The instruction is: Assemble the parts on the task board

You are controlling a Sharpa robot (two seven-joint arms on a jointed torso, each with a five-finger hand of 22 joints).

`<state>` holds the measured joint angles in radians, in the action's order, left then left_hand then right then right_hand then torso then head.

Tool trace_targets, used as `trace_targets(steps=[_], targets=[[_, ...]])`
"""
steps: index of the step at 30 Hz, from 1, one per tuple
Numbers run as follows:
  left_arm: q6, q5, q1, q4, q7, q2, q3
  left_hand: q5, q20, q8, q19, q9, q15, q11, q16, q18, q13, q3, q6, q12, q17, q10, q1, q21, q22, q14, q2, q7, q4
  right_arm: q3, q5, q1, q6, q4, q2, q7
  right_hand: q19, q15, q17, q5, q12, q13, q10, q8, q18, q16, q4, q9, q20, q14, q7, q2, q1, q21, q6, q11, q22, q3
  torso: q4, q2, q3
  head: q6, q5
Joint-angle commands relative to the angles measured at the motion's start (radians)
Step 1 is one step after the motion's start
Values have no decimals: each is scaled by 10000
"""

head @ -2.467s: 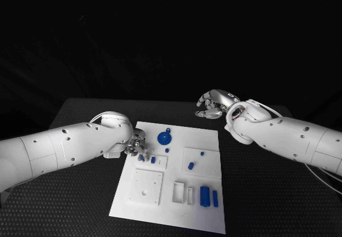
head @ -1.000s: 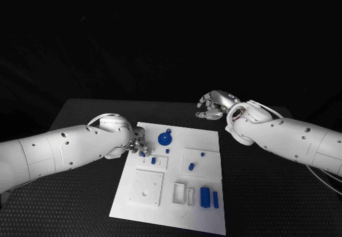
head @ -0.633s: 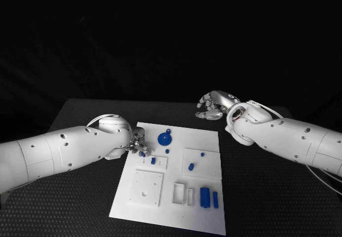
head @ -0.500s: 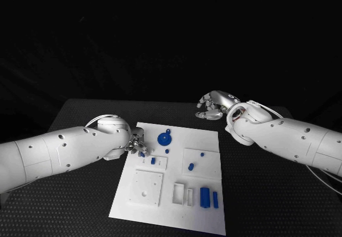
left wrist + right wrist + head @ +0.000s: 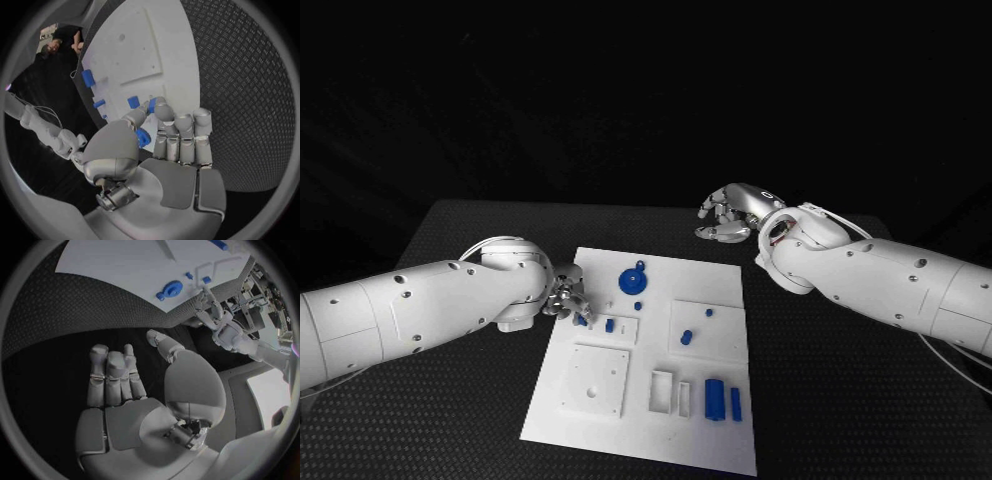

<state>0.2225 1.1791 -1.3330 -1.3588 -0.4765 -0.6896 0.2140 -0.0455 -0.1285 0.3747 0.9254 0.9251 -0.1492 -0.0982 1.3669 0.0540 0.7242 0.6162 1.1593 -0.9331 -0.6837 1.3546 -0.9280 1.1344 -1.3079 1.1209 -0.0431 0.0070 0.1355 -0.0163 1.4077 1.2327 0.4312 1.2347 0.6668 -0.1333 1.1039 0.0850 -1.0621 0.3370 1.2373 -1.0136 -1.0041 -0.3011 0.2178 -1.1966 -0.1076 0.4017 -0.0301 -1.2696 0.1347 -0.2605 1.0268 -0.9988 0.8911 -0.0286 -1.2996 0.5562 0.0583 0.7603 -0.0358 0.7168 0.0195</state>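
Observation:
The white task board (image 5: 596, 420) lies in the middle of the black table. My left hand (image 5: 564, 298) hovers at its left edge, next to a small raised plate with a blue peg (image 5: 610, 325). In the left wrist view this hand (image 5: 169, 145) pinches a small blue part (image 5: 143, 137) between thumb and fingers. A round blue disc (image 5: 633, 279) lies just beyond it on the board. My right hand (image 5: 730, 212) hangs over the table's far edge, off the board, fingers apart and holding nothing (image 5: 137, 385).
Two long blue bars (image 5: 715, 397) stand near the board's front right, beside an empty white slot block (image 5: 662, 388). A square white plate (image 5: 596, 378) sits front left. Two small blue pegs (image 5: 687, 338) sit on the right-hand plate. Bare table lies on both sides.
My left arm has drawn back a little toward the left, and its hand has shifted slightly along the board's left edge with the blue part. The right arm has stayed still.

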Motion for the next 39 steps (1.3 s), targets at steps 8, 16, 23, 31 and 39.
trace_targets(steps=[8, 16, 23, 31, 39], targets=[[322, -610, -2, -169, 11, 57, -3, -60, -1344, -23, -34, 30, -473, -58, 31, 179, -12, 58, -33, -40, 13, 7, -632, 53, -130, 190, 490, -25, 16, 4, 27, -5, -107, 9, -2, 63, 69, -39, -3, 19, 60, 17, 96, 31, 439, 47, -36, -11, -23, -8, 69, 23, -58, 70, -6, 0, -12, -50, -5, -1, 0, 32, -24], [310, -528, 2, -113, 85, 139, -1, -58, -1341, -27, -34, 42, -472, -57, 33, 176, -13, 53, -31, -41, 15, 8, -629, 54, -131, 190, 493, -25, 7, 4, 24, -5, -125, 5, -14, 67, 70, -39, -3, 20, 61, 19, 96, 31, 439, 48, -37, -11, -23, -8, 69, 24, -58, 70, -6, 0, -13, -51, -9, 1, 0, 33, -39], [69, 233, 3, -33, 137, 143, 2, -58, -1339, -31, -35, 52, -472, -56, 33, 173, -14, 48, -32, -41, 17, 7, -625, 54, -131, 190, 494, -24, -3, 4, 22, -5, -133, 5, -3, 67, 70, -39, -3, 20, 61, 20, 97, 30, 440, 48, -36, -11, -23, -8, 70, 24, -60, 70, -6, -1, -13, -51, -11, 0, 10, 36, -42], [76, 442, 7, -31, 127, 231, 21, -58, -1338, -36, -34, 65, -472, -55, 33, 171, -15, 42, -30, -42, 20, 9, -621, 54, -130, 190, 488, -23, -16, 4, 23, -5, -137, 8, 3, 67, 70, -39, -3, 20, 62, 21, 97, 30, 440, 48, -36, -11, -23, -8, 70, 25, -61, 71, -7, -1, -13, -52, -8, 0, -1, 52, -35], [-49, 463, 29, 58, 81, 316, 48, -60, -1338, -45, -32, 76, -473, -55, 33, 172, -17, 44, -32, -43, 24, 10, -628, 54, -129, 192, 488, -23, -23, 4, 23, -5, -129, 9, -2, 72, 71, -39, -4, 21, 63, 23, 98, 30, 439, 48, -36, -11, -23, -8, 70, 25, -62, 72, -8, -1, -13, -52, -11, -7, 3, 63, -25]])
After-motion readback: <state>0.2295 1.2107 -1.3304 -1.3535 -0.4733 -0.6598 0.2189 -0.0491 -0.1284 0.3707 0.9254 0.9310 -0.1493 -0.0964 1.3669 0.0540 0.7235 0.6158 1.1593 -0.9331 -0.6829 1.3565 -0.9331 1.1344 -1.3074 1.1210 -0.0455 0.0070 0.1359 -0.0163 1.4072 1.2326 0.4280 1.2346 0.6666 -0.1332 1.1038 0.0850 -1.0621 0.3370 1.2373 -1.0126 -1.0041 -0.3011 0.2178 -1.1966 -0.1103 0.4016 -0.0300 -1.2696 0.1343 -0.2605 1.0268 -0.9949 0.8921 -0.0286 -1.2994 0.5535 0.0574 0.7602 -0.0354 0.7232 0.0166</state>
